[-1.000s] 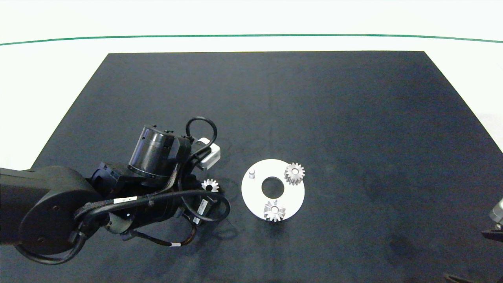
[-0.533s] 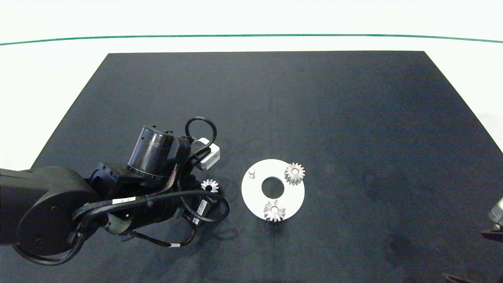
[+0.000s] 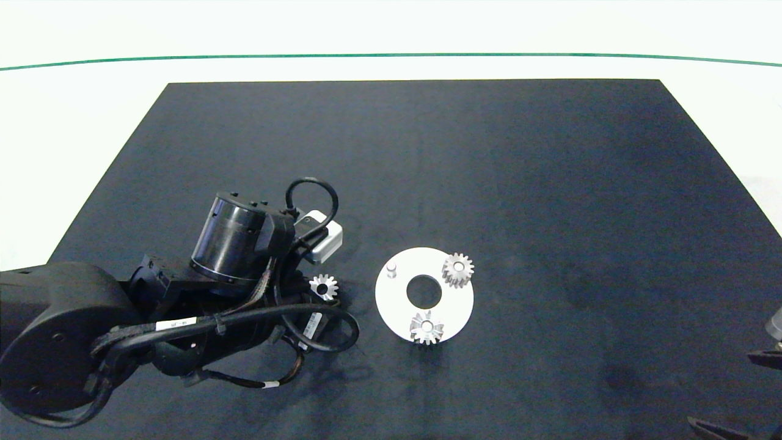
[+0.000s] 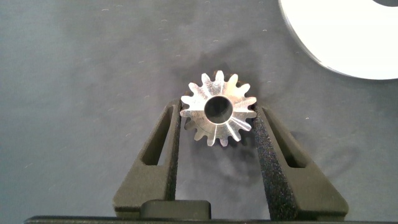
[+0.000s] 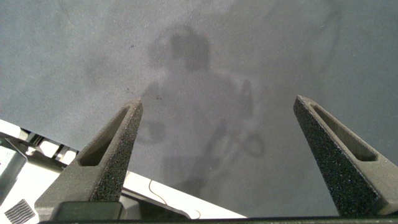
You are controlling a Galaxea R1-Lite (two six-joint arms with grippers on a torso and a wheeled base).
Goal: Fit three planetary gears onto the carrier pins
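A small silver gear [image 4: 217, 116] sits between the two dark fingers of my left gripper [image 4: 217, 112], which is shut on it. In the head view this gear [image 3: 324, 286] is just left of the white round disc [image 3: 397, 302], at the tip of the left arm. Two more silver gears are on the disc's pegs, one at the far right [image 3: 458, 269] and one at the near edge [image 3: 426, 327]. One pale peg [image 3: 391, 269] stands bare at the disc's far left. The disc's edge [image 4: 348, 43] also shows in the left wrist view. My right gripper [image 5: 217, 102] hangs open over bare mat.
A black mat [image 3: 427, 153] covers the white table, with a green line [image 3: 391, 55] along the far side. The left arm's bulk and cables [image 3: 232, 305] fill the near left of the mat. The right arm only shows at the head view's right edge.
The left arm has closed its fingers on the gear and moved up very slightly. The disc, its two gears and the right arm have stayed put.
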